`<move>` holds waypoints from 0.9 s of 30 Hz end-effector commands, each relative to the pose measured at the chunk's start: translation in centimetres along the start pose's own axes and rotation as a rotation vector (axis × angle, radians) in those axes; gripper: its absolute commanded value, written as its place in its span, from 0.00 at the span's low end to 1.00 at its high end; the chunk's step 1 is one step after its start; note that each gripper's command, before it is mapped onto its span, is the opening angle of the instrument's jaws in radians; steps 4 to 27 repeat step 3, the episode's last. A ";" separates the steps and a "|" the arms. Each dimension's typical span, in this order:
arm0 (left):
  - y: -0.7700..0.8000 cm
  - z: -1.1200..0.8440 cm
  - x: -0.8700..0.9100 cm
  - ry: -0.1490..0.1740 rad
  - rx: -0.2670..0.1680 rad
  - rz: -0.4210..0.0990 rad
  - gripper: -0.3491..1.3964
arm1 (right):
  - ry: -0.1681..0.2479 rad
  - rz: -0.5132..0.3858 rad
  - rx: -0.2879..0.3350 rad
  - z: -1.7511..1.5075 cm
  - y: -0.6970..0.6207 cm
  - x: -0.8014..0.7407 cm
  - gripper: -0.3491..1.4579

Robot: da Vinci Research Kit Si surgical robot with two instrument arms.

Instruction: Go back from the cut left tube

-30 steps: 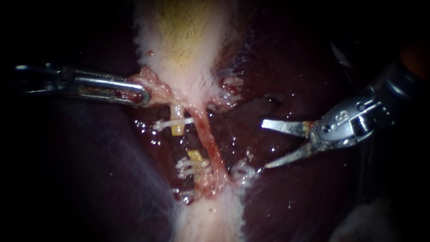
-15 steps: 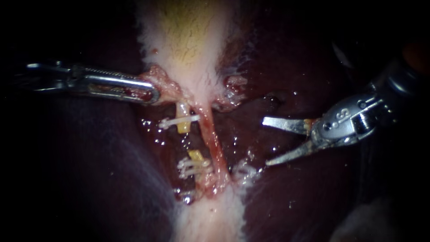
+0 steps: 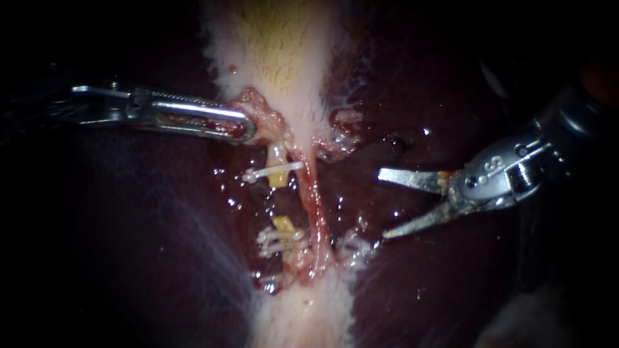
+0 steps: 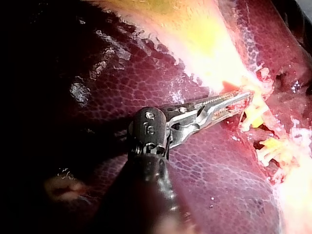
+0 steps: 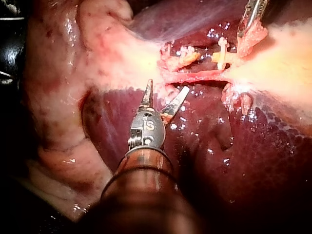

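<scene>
The left tube is cut in two. Its upper yellow stump carries a white clip, and its lower stump carries white clips. Beside them the reddish right tube runs unbroken. My left instrument is shut on the ragged tissue at the pale gallbladder's lower end, also seen in the left wrist view. My right instrument has its two blades open, well to the right of the tubes and holding nothing. In the right wrist view the blades gape short of the clipped stumps.
Dark red liver lies on both sides of the tubes, wet and glistening. A pale band of tissue runs down from the clips. In the right wrist view folded pink tissue lies beside the right instrument's shaft.
My left instrument has moved right and a little up with the tissue it holds, carrying the upper stump and its clip along. My right instrument has barely shifted.
</scene>
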 end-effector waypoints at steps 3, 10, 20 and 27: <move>0.00 0.00 0.00 0.000 0.000 0.001 0.00 | 0.000 0.000 0.000 0.00 0.00 0.00 0.98; 0.00 0.00 0.00 0.000 0.000 0.001 0.00 | 0.000 0.000 0.000 0.00 0.00 0.00 0.98; 0.00 0.00 0.00 0.000 0.000 0.001 0.00 | 0.000 0.000 0.000 0.00 0.00 0.00 0.98; 0.00 0.00 0.00 0.000 0.000 0.001 0.00 | 0.000 0.000 0.000 0.00 0.00 0.00 0.98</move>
